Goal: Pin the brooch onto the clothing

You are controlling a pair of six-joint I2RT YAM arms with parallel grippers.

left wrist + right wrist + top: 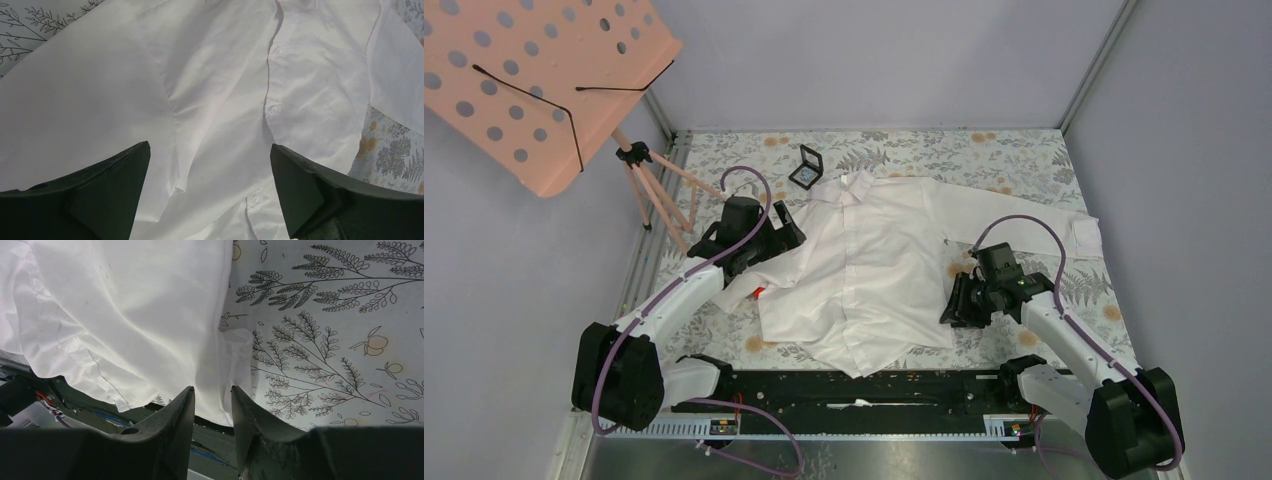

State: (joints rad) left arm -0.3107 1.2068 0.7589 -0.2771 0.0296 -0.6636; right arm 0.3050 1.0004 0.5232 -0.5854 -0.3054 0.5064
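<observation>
Currently, the left claw (209, 146) is wide with nothing between its fingers. It is poised over the clothing (215, 75), and the buttoned front runs up the middle of its wrist view. The right claw (212, 390) is narrow but not closed. The shirt's lower edge lies in line with the gap, seemingly beneath it rather than nipped. Neither claw carries anything I can identify.

Outward: in the overhead view the clothing lies front-up at the centre of the frame, collar toward the top, creased, one sleeve reaching right. The patterned surface (325, 340) shows at the right of the right wrist view. A small black case (805, 168) sits open just above the collar; its grey inside is too small to read. A red block (759, 292) sits at the shirt's left edge, below the left claw.

Brooch: not located in any view. It may be in the case or hidden under cloth or an arm; I cannot tell.

Judgement: early stage. The cloth is being arranged and the pinning is not yet begun.

Risks:
- The fabric is thin and loose, so closing on the hem and pulling would likely drag the whole shirt, bunch it, and lose the flat patch needed for pinning.
- Shifted cloth could slide over the case or bury the brooch.
- The brooch is tiny, so a poorly centred pinch may flick it away.
- A pin pushed through with no hold from the other claw would only dimple the cloth.
</observation>
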